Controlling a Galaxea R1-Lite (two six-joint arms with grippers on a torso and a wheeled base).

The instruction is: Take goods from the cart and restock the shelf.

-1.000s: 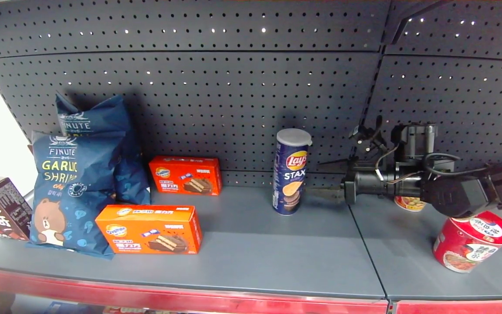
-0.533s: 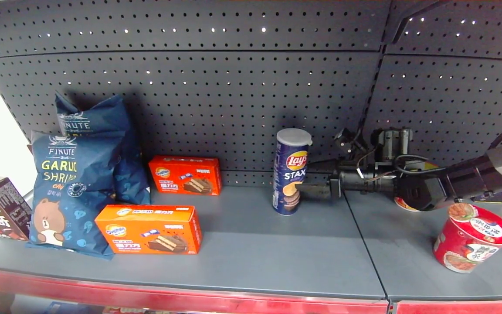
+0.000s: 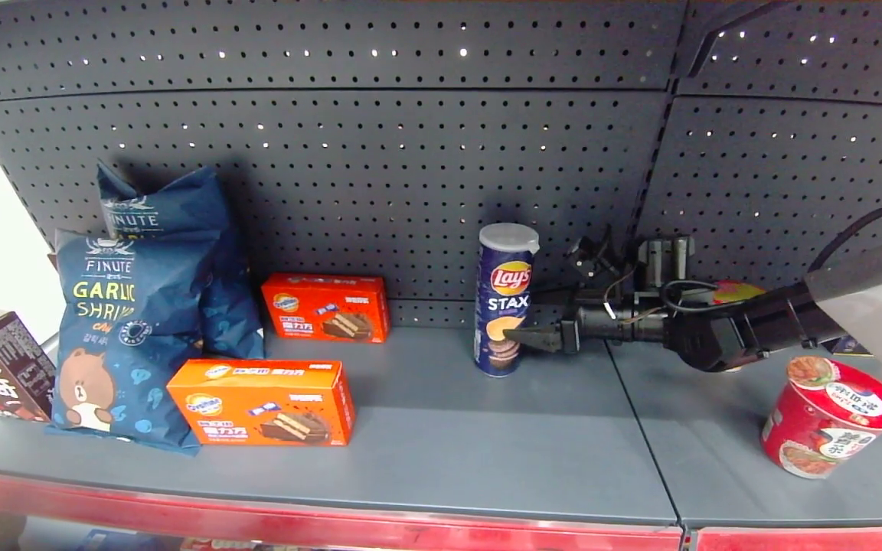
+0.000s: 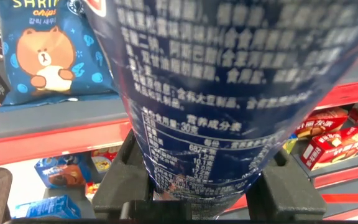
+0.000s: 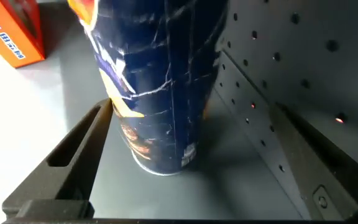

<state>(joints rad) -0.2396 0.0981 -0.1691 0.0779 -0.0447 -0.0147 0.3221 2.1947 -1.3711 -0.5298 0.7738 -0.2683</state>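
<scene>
A tall blue chips can point(image 3: 506, 298) with a grey lid stands on the grey shelf point(image 3: 487, 451) close to the pegboard back, leaning slightly left. My right gripper point(image 3: 517, 337) reaches in from the right at the can's lower part. In the right wrist view that gripper point(image 5: 188, 115) is open, and the chips can point(image 5: 160, 81) stands between its two black fingers point(image 5: 73, 155). My left gripper point(image 4: 204, 180) is shut on a second dark blue can point(image 4: 197, 81), held in front of the shelf's red edge point(image 4: 55, 140).
Blue shrimp chip bags point(image 3: 131, 329) and two orange wafer boxes point(image 3: 265, 402) point(image 3: 326, 306) fill the shelf's left part. A red noodle cup point(image 3: 831, 413) stands at the right front. Bare shelf lies in front of the can.
My right gripper has moved left along the shelf until its fingers flank the can's base. The can has shifted a little to the left.
</scene>
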